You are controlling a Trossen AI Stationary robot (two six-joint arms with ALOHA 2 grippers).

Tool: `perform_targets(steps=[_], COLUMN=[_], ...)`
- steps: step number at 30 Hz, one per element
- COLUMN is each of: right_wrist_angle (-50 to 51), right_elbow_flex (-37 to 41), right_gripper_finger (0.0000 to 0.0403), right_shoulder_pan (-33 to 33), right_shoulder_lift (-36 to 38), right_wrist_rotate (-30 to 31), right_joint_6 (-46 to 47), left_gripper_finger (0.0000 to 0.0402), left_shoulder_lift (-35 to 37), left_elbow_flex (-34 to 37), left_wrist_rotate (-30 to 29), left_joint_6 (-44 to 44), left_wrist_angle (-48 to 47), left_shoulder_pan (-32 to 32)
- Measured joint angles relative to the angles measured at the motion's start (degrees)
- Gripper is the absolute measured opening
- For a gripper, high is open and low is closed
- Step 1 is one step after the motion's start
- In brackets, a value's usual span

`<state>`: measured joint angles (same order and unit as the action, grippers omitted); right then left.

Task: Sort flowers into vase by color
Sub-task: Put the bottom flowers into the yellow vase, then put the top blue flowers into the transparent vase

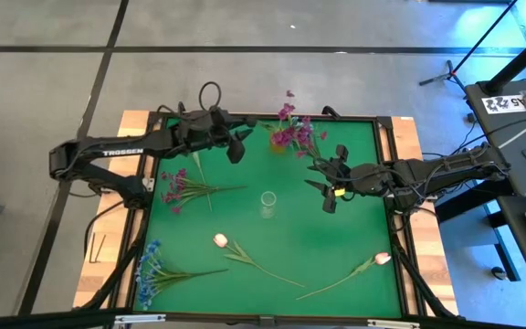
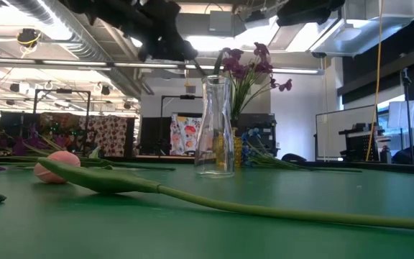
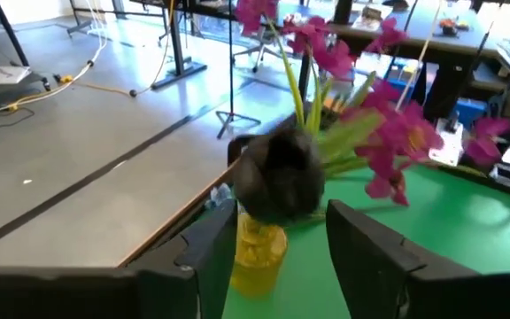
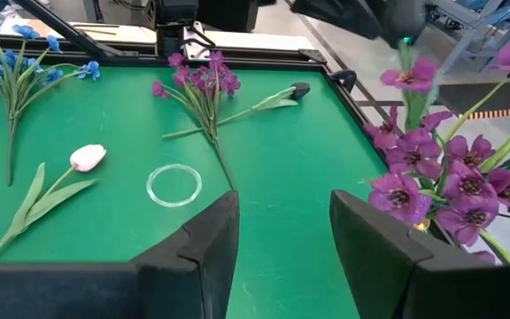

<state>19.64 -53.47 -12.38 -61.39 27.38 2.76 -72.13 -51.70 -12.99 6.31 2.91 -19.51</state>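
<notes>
On the green tabletop a clear vase stands at centre. At twelve o'clock a yellow vase holds magenta flowers. The left gripper hovers at eleven, jaws parted and, as far as the blurred close view shows, empty. The right gripper waits at two, jaws half open, empty. More magenta sprays lie at nine, blue sprays at seven, tulips at six and five.

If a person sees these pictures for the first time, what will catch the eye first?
The bunch of magenta flowers standing in a yellow vase at the green table's far edge, with the left pincer open beside it. Next, the empty clear glass vase in the middle, with loose pink tulips and blue flowers around it.
</notes>
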Motion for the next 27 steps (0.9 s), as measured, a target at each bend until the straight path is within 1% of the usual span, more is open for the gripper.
perform_targets(steps=[2,8,10,13,20,24,27], right_wrist_angle=[0.00,2.46,5.01,9.18,18.52,24.87,25.29], right_elbow_flex=[0.00,0.00,0.00,0.00,0.00,0.14,2.85], right_gripper_finger=[0.0177,0.0177,0.0177,0.0177,0.0177,0.0177,0.0177], right_shoulder_pan=[0.00,0.00,0.00,0.00,0.00,0.00,0.00], right_shoulder_lift=[0.00,1.02,1.94,3.35,5.42,5.41,5.49], right_wrist_rotate=[0.02,0.02,0.26,1.25,1.91,5.47,8.58], right_joint_6=[0.00,0.17,0.92,2.99,10.32,15.73,18.93], left_gripper_finger=[0.0174,0.0185,0.0186,0.0186,0.0169,0.0156,0.0147], left_shoulder_lift=[1.33,4.82,6.44,8.86,15.02,16.12,16.07], left_elbow_flex=[0.00,0.00,0.00,0.00,0.00,0.00,0.70], left_wrist_rotate=[-0.69,-5.66,-7.22,-7.79,-7.61,-7.74,-10.24], left_joint_6=[0.00,0.03,0.58,0.81,1.10,2.14,2.05], left_wrist_angle=[-2.14,-10.35,-12.79,-14.97,-16.04,-16.56,-16.49], left_shoulder_pan=[0.43,1.97,2.64,4.06,9.98,13.47,15.78])
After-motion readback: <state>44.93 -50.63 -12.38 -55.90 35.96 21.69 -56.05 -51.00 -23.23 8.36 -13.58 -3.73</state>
